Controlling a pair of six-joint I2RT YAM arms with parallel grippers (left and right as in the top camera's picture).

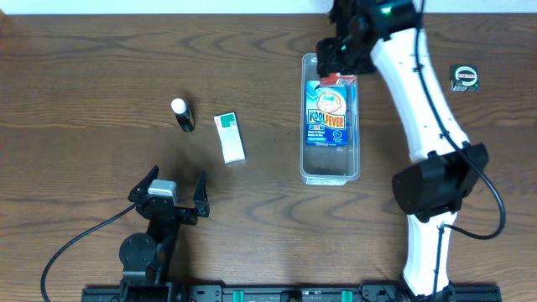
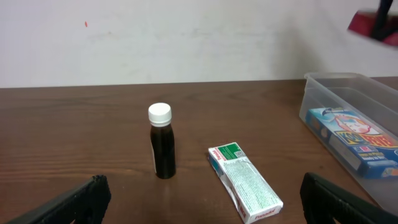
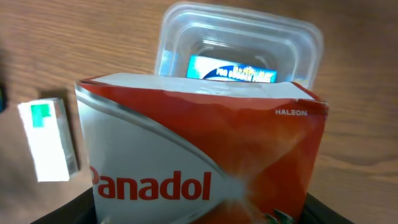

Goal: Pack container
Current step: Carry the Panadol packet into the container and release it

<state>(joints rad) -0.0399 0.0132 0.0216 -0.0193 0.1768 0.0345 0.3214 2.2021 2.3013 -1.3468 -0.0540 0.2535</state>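
The clear plastic container [image 1: 330,164] lies lengthwise at table centre-right and holds a blue Kool Fever box [image 1: 328,117]. My right gripper [image 1: 340,60] is shut on a red-and-white Panadol box [image 3: 205,155] and holds it above the container's far end [image 3: 242,25]. My left gripper [image 1: 170,195] is open and empty near the front edge. Ahead of it stand a small dark bottle with a white cap [image 2: 161,146] and a white-and-green packet [image 2: 245,180], which lies flat. The container also shows at the right of the left wrist view [image 2: 348,124].
A small dark green square box lies at the far right. The dark bottle [image 1: 182,115] and the white-and-green packet [image 1: 228,137] sit left of the container. The table is dark wood.
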